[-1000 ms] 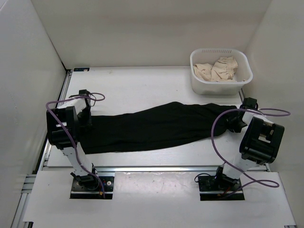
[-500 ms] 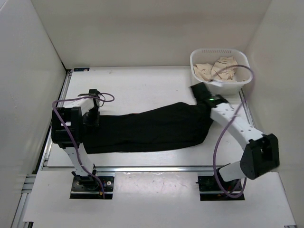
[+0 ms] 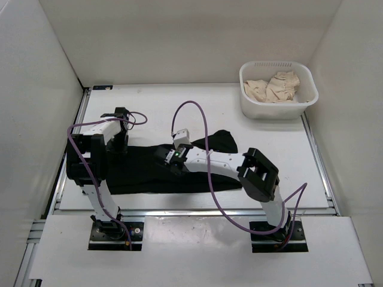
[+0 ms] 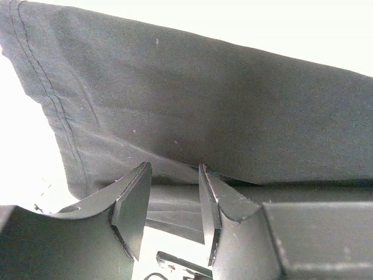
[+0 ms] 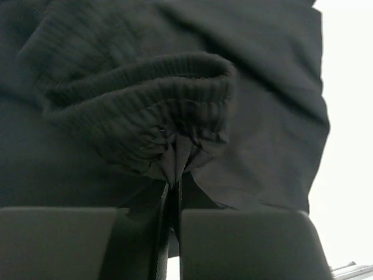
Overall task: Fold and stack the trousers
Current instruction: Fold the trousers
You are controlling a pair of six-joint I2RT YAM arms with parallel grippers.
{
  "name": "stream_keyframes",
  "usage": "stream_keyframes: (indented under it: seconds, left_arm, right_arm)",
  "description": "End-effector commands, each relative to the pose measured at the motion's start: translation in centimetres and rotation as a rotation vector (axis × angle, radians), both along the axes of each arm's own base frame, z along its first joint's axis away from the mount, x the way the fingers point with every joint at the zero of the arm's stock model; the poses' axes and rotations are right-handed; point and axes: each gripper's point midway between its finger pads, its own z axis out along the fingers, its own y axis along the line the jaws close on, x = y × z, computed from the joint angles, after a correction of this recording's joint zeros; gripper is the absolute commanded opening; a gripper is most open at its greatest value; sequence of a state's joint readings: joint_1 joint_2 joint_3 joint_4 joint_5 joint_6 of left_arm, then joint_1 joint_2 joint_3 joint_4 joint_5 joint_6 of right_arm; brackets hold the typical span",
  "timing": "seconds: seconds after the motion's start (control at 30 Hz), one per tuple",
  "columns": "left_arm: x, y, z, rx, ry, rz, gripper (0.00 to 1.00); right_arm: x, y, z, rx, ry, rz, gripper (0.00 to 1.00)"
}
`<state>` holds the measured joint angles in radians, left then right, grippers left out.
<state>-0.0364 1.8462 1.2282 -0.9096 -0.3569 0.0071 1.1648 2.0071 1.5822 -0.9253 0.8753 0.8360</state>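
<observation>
The black trousers (image 3: 143, 170) lie lengthwise across the white table, with their right end folded back over the middle. My right gripper (image 3: 173, 156) is shut on the ribbed waistband (image 5: 145, 99) and holds it bunched over the lower layer of cloth, left of centre. In the right wrist view the gripper (image 5: 173, 188) pinches a pleat of that waistband. My left gripper (image 3: 121, 141) is at the trousers' left end near the far edge. In the left wrist view it (image 4: 173, 170) is open, its jaws standing either side of a fold near the stitched hem (image 4: 55, 111).
A white basket (image 3: 246, 101) holding beige clothes (image 3: 275, 86) stands at the back right of the table. White walls close in the left, back and right sides. The right arm's purple cable (image 3: 200, 128) loops above the trousers.
My right arm has swept from the table's right side to left of centre, carrying the waistband end over the trousers. My left gripper has shifted slightly right and farther back.
</observation>
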Motion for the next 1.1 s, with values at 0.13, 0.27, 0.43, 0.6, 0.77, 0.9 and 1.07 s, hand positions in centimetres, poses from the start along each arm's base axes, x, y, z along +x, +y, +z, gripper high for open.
stream_keyframes:
  seconds: [0.13,0.27,0.43,0.6,0.77,0.9,1.07]
  left_arm:
    - [0.6,0.4,0.7,0.029,-0.026,0.008,0.51]
    - [0.4,0.6,1.0,0.039,-0.027,0.009,0.54]
    - [0.0,0.6,1.2,0.039,-0.019,0.008,0.55]
    - [0.0,0.4,2.0,0.029,-0.040,0.008,0.58]
    - [0.4,0.4,3.4,0.028,-0.063,0.008,0.59]
    - [1.1,0.4,5.7,0.025,-0.123,0.009,0.64]
    - [0.8,1.6,8.1,0.026,-0.176,0.048,0.71]
  right_arm:
    - [-1.6,5.7,-0.6,0.053,0.122,0.174,0.20]
    - [-3.4,7.1,1.3,0.052,0.144,0.326,0.82]
    - [-6.9,8.1,9.3,0.197,0.086,0.517,0.91]
    - [-3.4,-0.4,8.6,0.368,0.126,0.214,0.95]
    - [-1.0,-7.9,0.5,0.543,0.345,-0.062,0.98]
    - [0.8,-12.0,-3.5,0.642,0.376,-0.211,0.99]
    - [0.7,-12.2,-7.3,0.730,0.478,-0.259,0.97]
